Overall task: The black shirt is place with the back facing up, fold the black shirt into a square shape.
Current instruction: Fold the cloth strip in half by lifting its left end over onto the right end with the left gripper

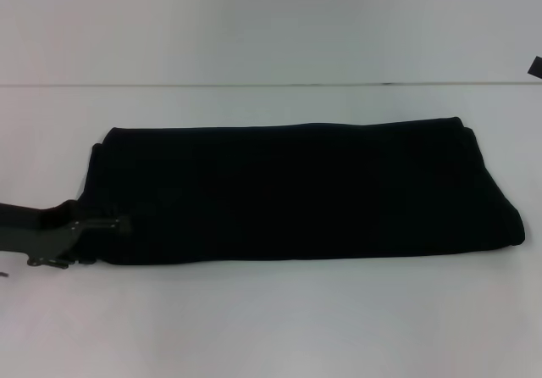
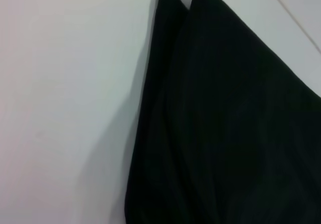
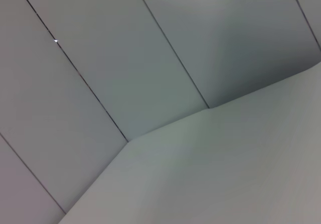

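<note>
The black shirt (image 1: 296, 193) lies on the white table, folded into a long flat band that runs from left to right in the head view. My left gripper (image 1: 103, 241) reaches in from the left edge and sits at the band's near left corner, dark against the dark cloth. The left wrist view is filled by layered folds of the black shirt (image 2: 225, 123) beside bare table. The right gripper is out of view; its wrist camera shows only table and wall.
The white table (image 1: 271, 319) spreads wide in front of and behind the shirt. A pale panelled wall (image 3: 100, 58) stands behind the table. A small dark object (image 1: 535, 66) pokes in at the far right edge.
</note>
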You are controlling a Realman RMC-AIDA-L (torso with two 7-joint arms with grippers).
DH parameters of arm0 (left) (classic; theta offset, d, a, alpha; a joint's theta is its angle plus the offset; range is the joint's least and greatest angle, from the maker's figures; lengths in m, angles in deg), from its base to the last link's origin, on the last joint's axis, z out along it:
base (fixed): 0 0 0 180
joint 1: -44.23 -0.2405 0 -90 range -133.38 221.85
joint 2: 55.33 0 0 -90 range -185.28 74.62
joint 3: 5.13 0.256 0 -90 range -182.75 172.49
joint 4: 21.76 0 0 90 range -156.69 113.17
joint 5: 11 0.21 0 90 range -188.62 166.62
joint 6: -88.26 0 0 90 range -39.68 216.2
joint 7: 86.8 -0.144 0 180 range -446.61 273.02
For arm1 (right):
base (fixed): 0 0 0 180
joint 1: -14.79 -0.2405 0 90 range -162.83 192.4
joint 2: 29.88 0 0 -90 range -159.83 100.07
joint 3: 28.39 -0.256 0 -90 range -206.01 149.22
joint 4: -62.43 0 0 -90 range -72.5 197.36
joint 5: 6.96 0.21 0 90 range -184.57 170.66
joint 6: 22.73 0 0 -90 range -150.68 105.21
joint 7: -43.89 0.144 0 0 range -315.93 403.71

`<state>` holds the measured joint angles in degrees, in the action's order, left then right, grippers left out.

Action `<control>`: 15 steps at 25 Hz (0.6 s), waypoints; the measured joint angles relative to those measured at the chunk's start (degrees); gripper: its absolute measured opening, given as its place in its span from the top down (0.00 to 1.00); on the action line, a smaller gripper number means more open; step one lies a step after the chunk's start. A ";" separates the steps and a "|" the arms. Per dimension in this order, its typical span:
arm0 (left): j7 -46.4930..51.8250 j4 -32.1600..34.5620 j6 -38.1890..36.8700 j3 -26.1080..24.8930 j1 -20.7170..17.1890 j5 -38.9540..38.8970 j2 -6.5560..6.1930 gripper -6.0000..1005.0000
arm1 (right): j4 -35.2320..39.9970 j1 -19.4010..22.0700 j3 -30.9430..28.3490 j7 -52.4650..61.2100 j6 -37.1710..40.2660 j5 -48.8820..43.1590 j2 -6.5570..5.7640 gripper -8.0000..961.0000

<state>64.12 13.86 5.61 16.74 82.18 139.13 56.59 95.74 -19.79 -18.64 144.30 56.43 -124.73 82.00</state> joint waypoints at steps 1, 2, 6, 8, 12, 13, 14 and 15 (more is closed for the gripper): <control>0.03 -0.14 0.13 0.02 0.06 0.00 0.01 0.12 | 0.00 -0.02 0.00 0.00 0.03 0.00 0.00 0.24; 0.07 -0.23 0.30 0.03 0.10 0.00 0.03 0.12 | 0.00 -0.03 -0.01 0.01 0.07 0.00 0.00 0.24; 0.10 -0.29 1.16 -0.02 0.01 -0.38 0.05 0.12 | 0.00 0.05 -0.01 0.03 0.11 0.10 0.00 0.24; 0.09 -0.31 1.68 -0.04 -0.01 -0.46 0.05 0.12 | 0.00 0.12 -0.01 0.04 0.11 0.16 0.00 0.24; 0.02 -0.56 2.91 -0.03 -0.07 -0.49 0.15 0.12 | 0.00 0.09 -0.01 0.04 0.00 0.18 0.00 0.24; -0.01 -0.75 3.34 -0.02 -0.02 -0.49 0.18 0.12 | 0.00 0.09 0.00 0.04 -0.01 0.18 0.00 0.24; -0.05 -0.90 3.65 -0.01 0.07 -0.49 0.21 0.12 | 0.00 0.07 -0.01 0.04 -0.02 0.18 0.00 0.24; -0.10 -1.06 3.94 0.00 0.16 -0.50 0.22 0.12 | 0.00 0.04 0.00 0.04 -0.03 0.18 0.00 0.24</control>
<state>64.02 12.80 9.55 16.74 82.34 138.63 56.81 95.74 -19.75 -18.64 144.35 56.40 -124.55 82.00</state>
